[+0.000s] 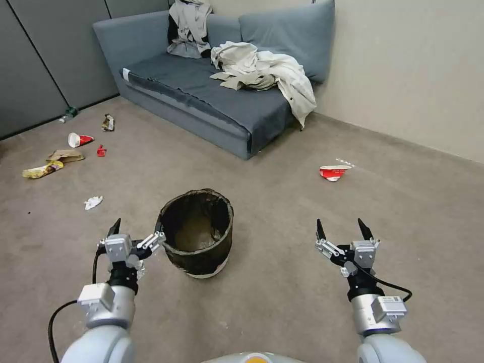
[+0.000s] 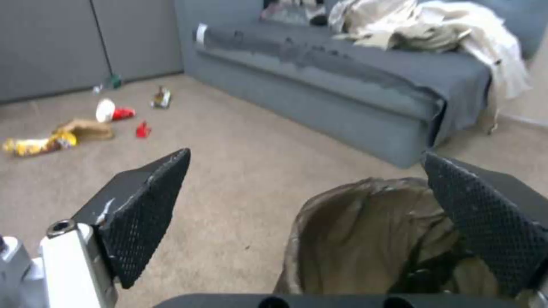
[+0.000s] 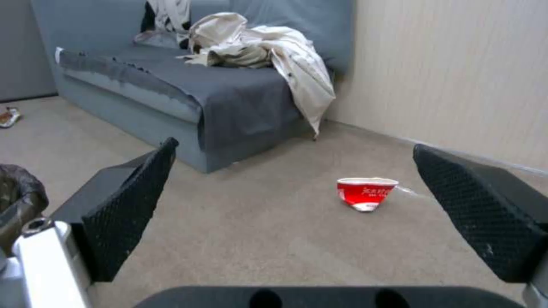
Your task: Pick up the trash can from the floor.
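The trash can [image 1: 197,233] is standing upright on the floor [image 1: 282,282]. The left gripper [image 1: 137,233] is hovering at its rim with fingers spread wide, one fingertip over the rim, gripping nothing. The right gripper [image 1: 343,229] is idling well apart, also spread wide and empty.

Even, soft indoor light; wrist views slightly blurred, shadows faint.

The head view looks down from above at the floor [image 1: 282,302]; both wrist views sit low, facing the sofa [image 1: 212,96].
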`<state>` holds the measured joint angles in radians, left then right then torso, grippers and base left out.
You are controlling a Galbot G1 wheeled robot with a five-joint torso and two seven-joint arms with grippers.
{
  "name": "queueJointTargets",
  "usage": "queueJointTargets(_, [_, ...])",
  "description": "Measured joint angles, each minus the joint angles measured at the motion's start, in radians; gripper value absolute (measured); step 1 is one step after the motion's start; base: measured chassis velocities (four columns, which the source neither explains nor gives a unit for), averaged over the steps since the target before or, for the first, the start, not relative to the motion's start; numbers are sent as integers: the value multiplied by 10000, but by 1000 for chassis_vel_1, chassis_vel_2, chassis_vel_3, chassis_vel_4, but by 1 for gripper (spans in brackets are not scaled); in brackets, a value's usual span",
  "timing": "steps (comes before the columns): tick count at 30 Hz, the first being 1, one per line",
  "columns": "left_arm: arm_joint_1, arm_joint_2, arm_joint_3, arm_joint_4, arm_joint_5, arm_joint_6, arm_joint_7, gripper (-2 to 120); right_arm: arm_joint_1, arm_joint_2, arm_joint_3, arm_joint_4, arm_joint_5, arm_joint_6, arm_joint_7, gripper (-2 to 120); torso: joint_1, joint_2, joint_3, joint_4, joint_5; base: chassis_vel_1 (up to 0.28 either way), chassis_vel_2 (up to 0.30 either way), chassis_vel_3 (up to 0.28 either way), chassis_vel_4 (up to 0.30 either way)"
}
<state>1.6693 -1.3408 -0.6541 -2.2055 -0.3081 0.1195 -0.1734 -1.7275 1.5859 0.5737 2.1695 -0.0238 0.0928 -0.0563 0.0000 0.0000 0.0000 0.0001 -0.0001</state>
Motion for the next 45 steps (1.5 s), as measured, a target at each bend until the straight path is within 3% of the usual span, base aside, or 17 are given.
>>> queueJointTargets(2, [-522, 381, 4, 293, -567, 628, -198, 100, 7, -19, 0, -44, -2, -14, 4, 100, 0, 0, 0, 1, -1, 0, 0, 0, 0])
queueJointTargets(4, [-596, 432, 8, 334, -654, 719, -228, 100, 7, -23, 0, -48, -3, -17, 4, 100, 0, 0, 0, 0, -1, 0, 0, 0, 0])
queueJointTargets(6, [-1435, 897, 141, 758, -1386, 1544, -408, 100, 93, -108, 6, -139, -104, -117, 20, 100, 1, 0, 0, -2, -2, 0, 0, 0, 0])
queueJointTargets(7, [-1435, 897, 141, 758, -1386, 1544, -408, 100, 93, -108, 6, -139, -104, -117, 20, 100, 1, 0, 0, -2, -2, 0, 0, 0, 0])
queueJointTargets(11, [-2636, 1430, 459, 1568, -1960, 2540, -451, 100, 210, -355, 28, -189, -216, -380, 92, 100, 1, 0, 1, 0, 0, 0, 0, 0, 0])
queueJointTargets(24, [-3817, 1820, 970, 2676, -3204, 4979, -631, 100, 307, -446, -35, -480, -296, -525, 156, 100, 0, 0, 0, -1, 1, 0, 0, 0, 0])
queueJointTargets(28, [-3968, 1877, 1143, 2889, -3285, 5441, -651, 100, 299, -357, -33, -555, -357, -424, 156, 100, 0, 0, 0, 0, 1, 0, 0, 0, 0])
queueJointTargets(45, [-4538, 1850, 1782, 3789, -3458, 5711, -1340, 99, 263, -289, 18, -572, -411, -366, 163, 100, 0, 0, 0, -1, 1, 0, 0, 0, 0])
